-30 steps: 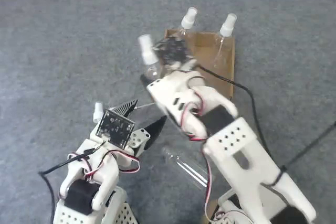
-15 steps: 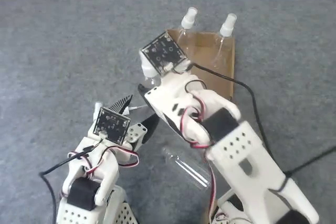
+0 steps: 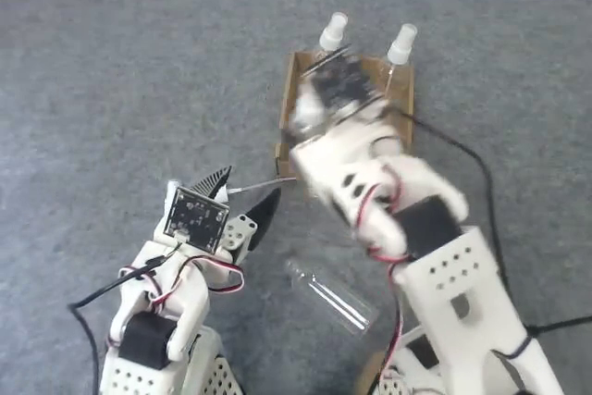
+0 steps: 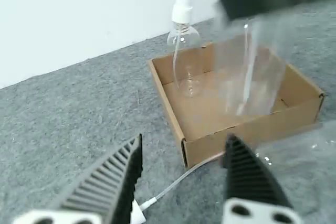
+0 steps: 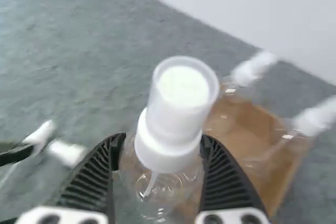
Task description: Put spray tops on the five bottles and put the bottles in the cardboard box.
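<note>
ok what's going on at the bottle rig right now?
The right gripper is shut on a capped bottle, holding it over the cardboard box. Two finished bottles stand in the box. The left gripper is open, fingers either side of a loose spray top lying on the table near the box. An uncapped bottle lies on the table by the arms.
</note>
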